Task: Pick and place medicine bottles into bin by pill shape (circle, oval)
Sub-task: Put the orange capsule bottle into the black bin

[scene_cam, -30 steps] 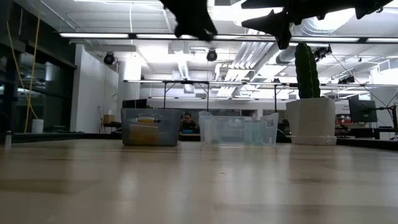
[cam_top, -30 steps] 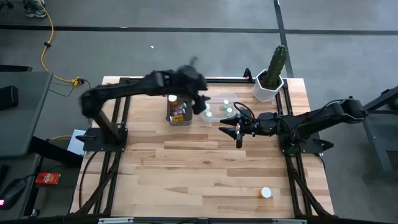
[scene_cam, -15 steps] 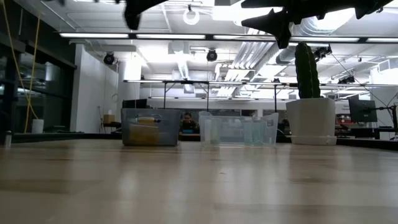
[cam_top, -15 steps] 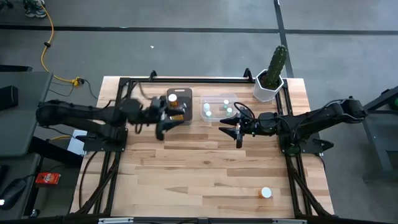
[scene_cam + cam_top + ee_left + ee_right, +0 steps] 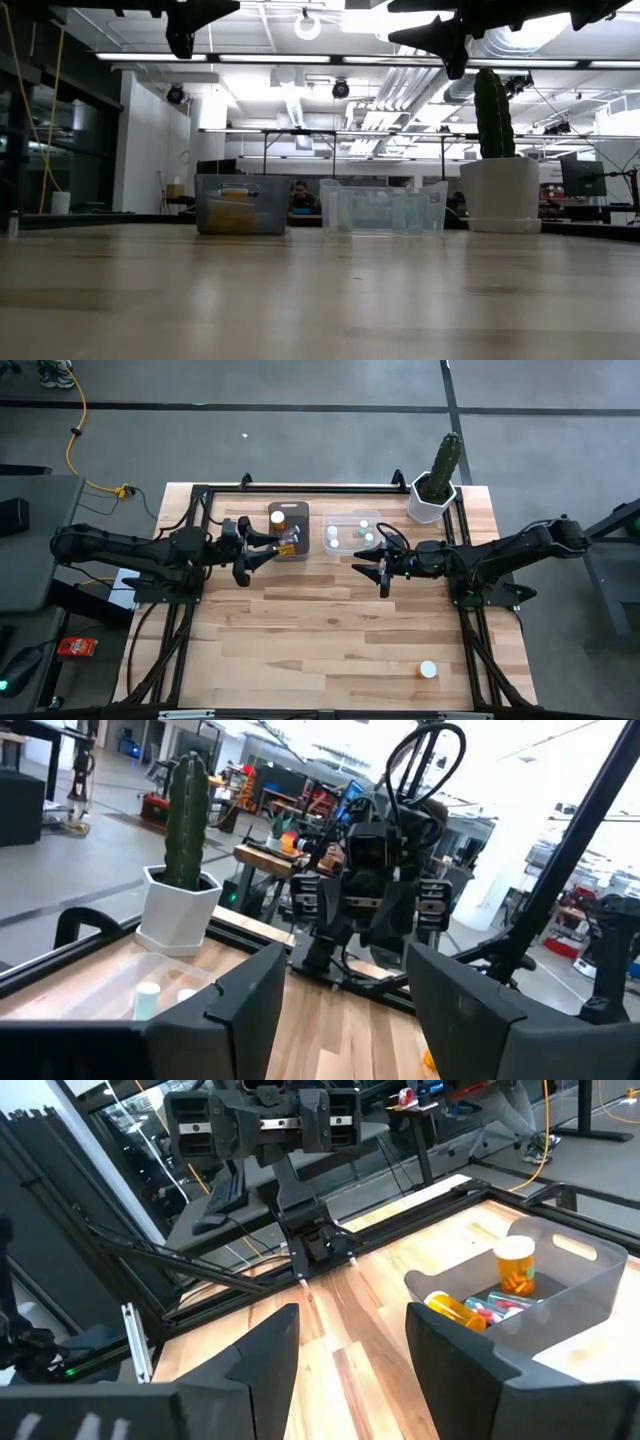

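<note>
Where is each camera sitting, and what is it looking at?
High: above, looking down; both arms, left gripper, right gripper, grey bin.
Low: table height, facing the bins; grippers overhead.
Left wrist: between its fingers, toward the cactus.
Right wrist: toward the grey bin, also seen from above.

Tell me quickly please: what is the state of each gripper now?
Left gripper: jaws open, holding nothing.
Right gripper: jaws open, holding nothing.

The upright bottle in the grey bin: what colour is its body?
Amber-orange upright bottle, white cap; clearest in the right wrist view.
</note>
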{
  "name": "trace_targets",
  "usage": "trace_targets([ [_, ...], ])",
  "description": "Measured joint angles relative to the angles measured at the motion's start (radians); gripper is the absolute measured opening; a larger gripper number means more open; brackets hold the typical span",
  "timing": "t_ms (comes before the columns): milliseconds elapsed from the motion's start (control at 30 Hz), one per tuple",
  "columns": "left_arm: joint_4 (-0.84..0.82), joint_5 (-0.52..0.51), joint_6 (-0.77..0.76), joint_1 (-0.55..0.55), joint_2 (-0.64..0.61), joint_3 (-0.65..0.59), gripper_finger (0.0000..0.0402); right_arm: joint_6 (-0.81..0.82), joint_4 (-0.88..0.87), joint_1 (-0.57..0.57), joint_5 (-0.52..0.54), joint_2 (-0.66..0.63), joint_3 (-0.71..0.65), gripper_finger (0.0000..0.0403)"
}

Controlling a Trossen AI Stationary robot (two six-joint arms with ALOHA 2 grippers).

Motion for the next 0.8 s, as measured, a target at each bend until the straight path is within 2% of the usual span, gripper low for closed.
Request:
trace_targets([
  [133,0.000,0.020,-0.001,0.000,0.004,0.000,0.0198,0.058,0.017,0.000,-0.017,0.000,0.005,0.0179],
  [233,0.000,0.039,-0.015,0.000,0.005,0.000,0.0198,0.103,-0.065,0.009,-0.076,0.000,0.080,0.0179],
  [300,0.000,0.042,-0.017,0.000,0.005,0.000,0.0198,0.109,-0.236,0.037,-0.116,0.007,0.170,0.0179],
  [433,0.000,0.042,-0.017,0.000,0.005,0.000,0.0198,0.166,-0.752,0.133,-0.124,0.062,0.393,0.0179],
  [500,0.000,0.043,-0.017,0.000,0.005,0.000,0.0198,0.239,-0.998,0.192,-0.122,0.107,0.489,0.0179],
  [567,-0.002,0.043,-0.017,0.001,0.005,0.000,0.0198,0.339,-1.171,0.258,-0.144,0.156,0.553,0.0179],
  [667,-0.002,0.045,-0.017,0.001,0.005,0.000,0.0198,0.512,-1.315,0.361,-0.219,0.211,0.592,0.0180],
  [800,-0.002,0.045,-0.017,0.000,0.005,0.000,0.0198,0.772,-1.356,0.499,-0.278,0.264,0.594,0.0198],
])
